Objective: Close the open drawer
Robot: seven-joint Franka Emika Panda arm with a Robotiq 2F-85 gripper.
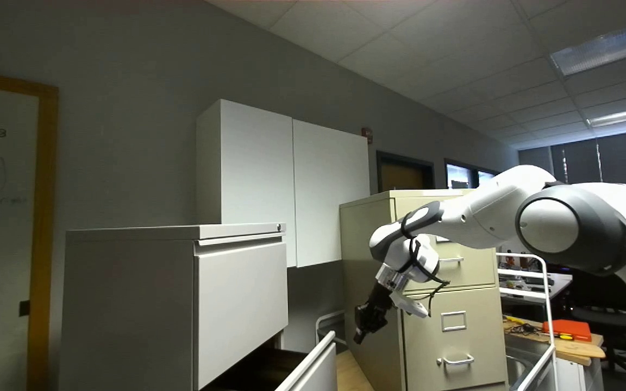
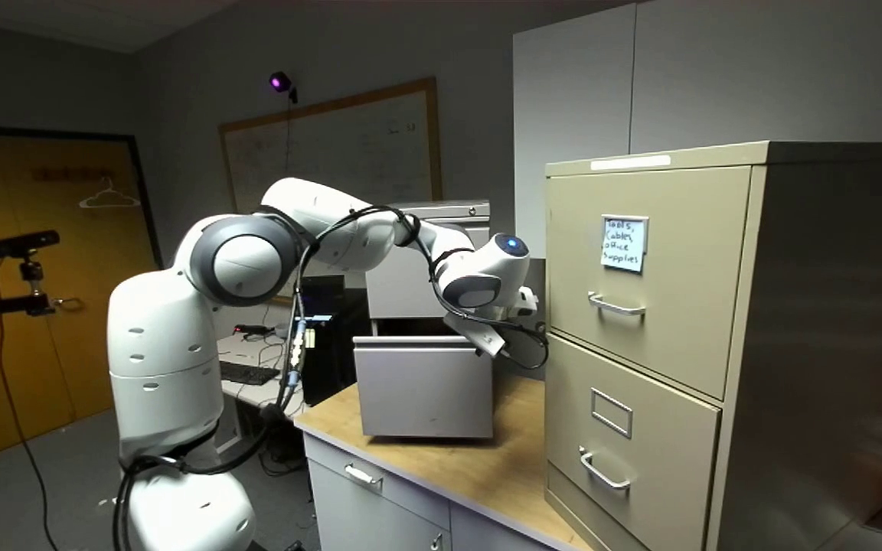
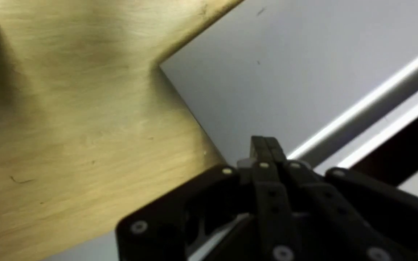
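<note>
The drawer point(image 1: 315, 372) is pulled out of the light-grey cabinet point(image 1: 128, 309), below its shut top drawer point(image 1: 242, 304). Its plain front point(image 2: 426, 394) faces the camera in an exterior view, and a dark gap shows behind its top edge. My gripper point(image 1: 359, 338) points down, between the drawer front and the beige filing cabinet. In the wrist view the fingertips point(image 3: 266, 139) are pressed together with nothing between them. There they overlap the drawer front point(image 3: 285, 79) near its top corner; I cannot tell whether they touch it. The fingers are hidden behind the wrist in an exterior view.
The beige filing cabinet point(image 2: 632, 367) with handles stands close beside the arm's wrist. The wooden counter point(image 2: 521, 436) lies under the drawer. A white wall cabinet point(image 1: 291, 179) hangs behind. A loose cable loop point(image 2: 533, 363) hangs from the wrist.
</note>
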